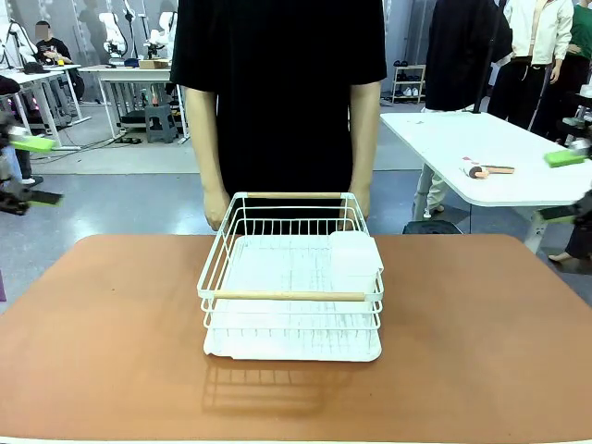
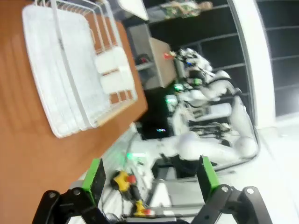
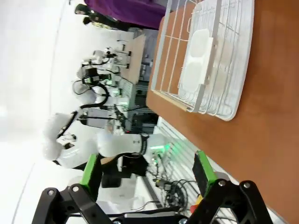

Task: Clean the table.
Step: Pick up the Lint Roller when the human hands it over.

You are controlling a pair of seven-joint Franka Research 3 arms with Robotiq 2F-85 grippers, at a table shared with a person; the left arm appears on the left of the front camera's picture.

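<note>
The table (image 1: 111, 324) has a reddish-brown top, and a white wire rack (image 1: 291, 277) stands at its middle. A white plastic container (image 1: 355, 259) sits in the rack's right side. My left gripper (image 1: 26, 171) hangs off the table's left side, blurred. In the left wrist view the left gripper (image 2: 152, 179) is open with nothing between its green pads; the rack (image 2: 79, 70) and table (image 2: 28, 154) lie far ahead. My right gripper (image 1: 566, 185) hangs off the right side. The right wrist view shows the right gripper (image 3: 147, 172) open and empty, the rack (image 3: 205, 51) well away.
A person in a black shirt (image 1: 277, 92) stands at the far edge, hands (image 1: 216, 211) hanging just behind the rack. A white table (image 1: 490, 153) with a small tool stands at the back right. Bare tabletop surrounds the rack.
</note>
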